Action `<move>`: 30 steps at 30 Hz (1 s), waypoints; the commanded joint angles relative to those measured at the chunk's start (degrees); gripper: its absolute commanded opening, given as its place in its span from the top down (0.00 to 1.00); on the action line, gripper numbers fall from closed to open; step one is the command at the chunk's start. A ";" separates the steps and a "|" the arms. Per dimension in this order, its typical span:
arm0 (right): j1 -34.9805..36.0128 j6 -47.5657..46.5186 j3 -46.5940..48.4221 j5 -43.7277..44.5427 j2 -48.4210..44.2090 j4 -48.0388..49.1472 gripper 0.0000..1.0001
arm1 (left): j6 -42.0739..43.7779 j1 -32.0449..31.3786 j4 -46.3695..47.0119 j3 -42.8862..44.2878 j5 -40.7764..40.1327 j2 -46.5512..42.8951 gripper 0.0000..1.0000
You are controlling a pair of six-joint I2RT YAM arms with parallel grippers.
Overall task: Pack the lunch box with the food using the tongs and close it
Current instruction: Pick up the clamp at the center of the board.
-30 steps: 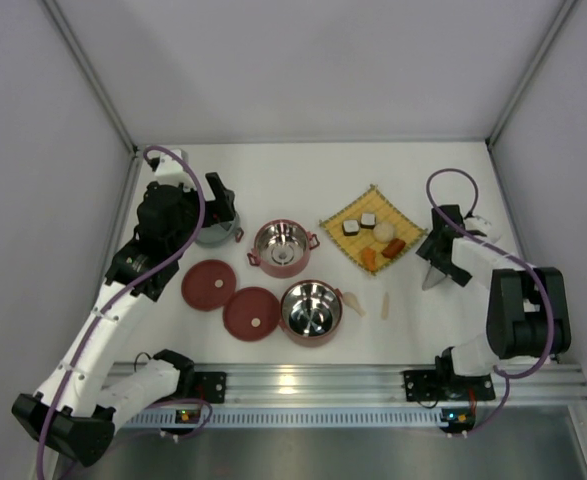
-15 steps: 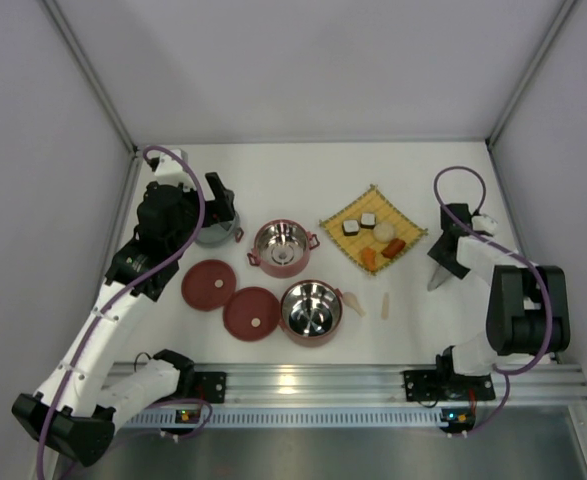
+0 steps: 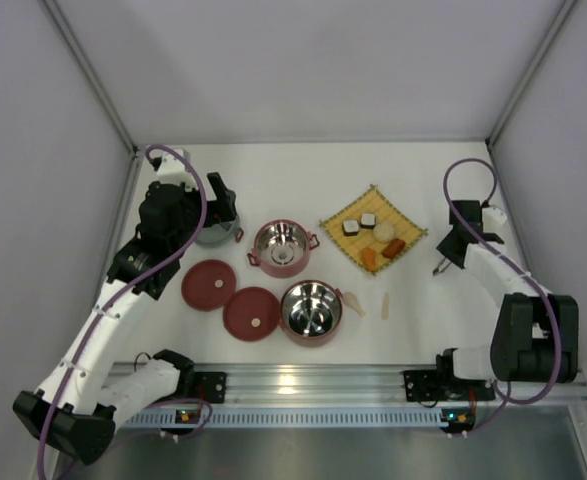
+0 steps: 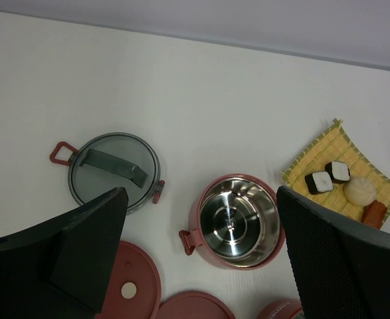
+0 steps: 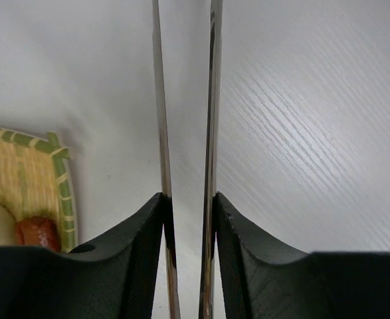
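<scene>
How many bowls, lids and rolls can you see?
Steel-lined maroon bowls: 2
Flat round maroon lids: 2
Smoky grey see-through lid: 1
Black-wrapped white rolls: 2
Total: 7

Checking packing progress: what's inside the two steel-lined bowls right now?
Nothing: the far bowl and the near bowl both show bare steel. The food sits on the mat. Nothing covers either bowl's inside.

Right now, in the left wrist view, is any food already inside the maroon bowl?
No, the bowl shows only bare steel; the food lies on the yellow mat.
</scene>
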 commanded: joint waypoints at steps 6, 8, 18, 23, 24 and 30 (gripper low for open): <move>-0.64 -2.62 4.44 -0.42 -10.59 -5.16 0.64 | 0.28 0.24 0.69 1.83 0.58 -0.05 0.01; -0.55 -3.06 5.05 -0.77 -11.91 -5.95 0.63 | 0.28 0.24 0.69 1.83 0.58 -0.05 0.01; -0.55 -5.52 9.27 -5.25 -16.84 -11.04 0.58 | 0.28 0.24 0.78 1.74 0.67 -0.22 0.01; -0.37 -6.67 12.70 -12.97 -19.12 -14.82 0.61 | 0.19 0.24 0.78 1.83 1.02 -0.22 0.01; -0.11 -6.76 13.05 -13.16 -19.65 -15.35 0.61 | 0.19 0.24 0.78 1.83 0.93 -0.22 0.01; 0.15 -8.16 14.64 -18.60 -22.99 -18.69 0.62 | 0.11 0.16 0.95 1.83 1.54 -0.05 0.02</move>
